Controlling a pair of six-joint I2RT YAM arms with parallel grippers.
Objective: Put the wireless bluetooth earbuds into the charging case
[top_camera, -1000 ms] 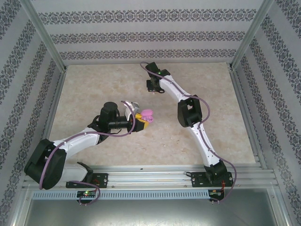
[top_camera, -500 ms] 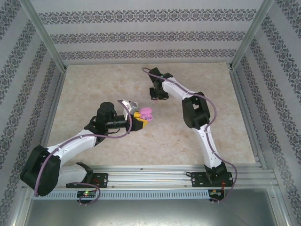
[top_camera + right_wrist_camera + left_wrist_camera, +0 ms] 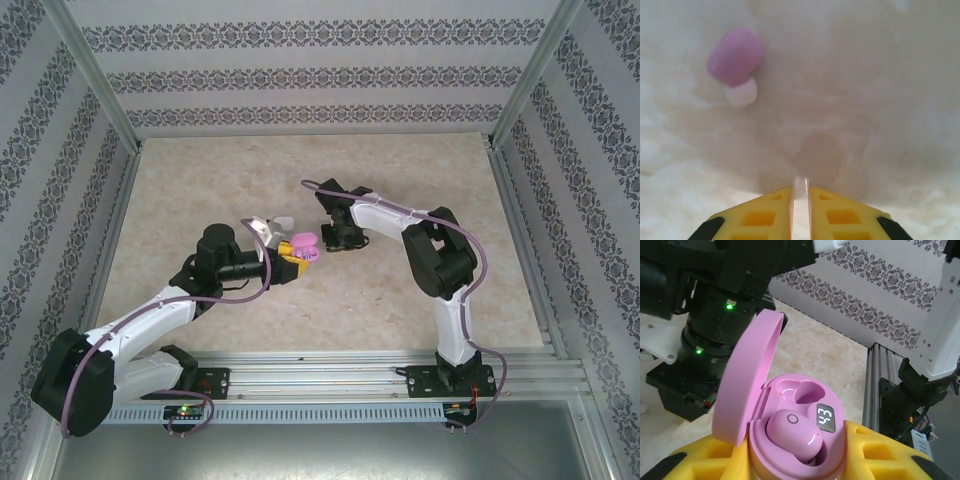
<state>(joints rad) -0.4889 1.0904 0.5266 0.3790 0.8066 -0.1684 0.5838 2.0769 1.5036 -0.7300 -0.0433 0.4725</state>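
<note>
The left end effector (image 3: 292, 252) pinches the open pink charging case (image 3: 747, 385) above the middle of the worktop (image 3: 200, 190). One pink earbud (image 3: 790, 435) sits in its near socket. The right end effector (image 3: 800, 192), fingers nearly closed, hangs just above the worktop. A second earbud (image 3: 735, 56), blurred, lies ahead of it.

Lab test cell — aluminium frame (image 3: 95, 75), wallpapered panels (image 3: 320, 75), marble-look tabletop (image 3: 200, 180).

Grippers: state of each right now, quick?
Left gripper: closed on the open pink charging case.
Right gripper: nearly closed; empty.
</note>
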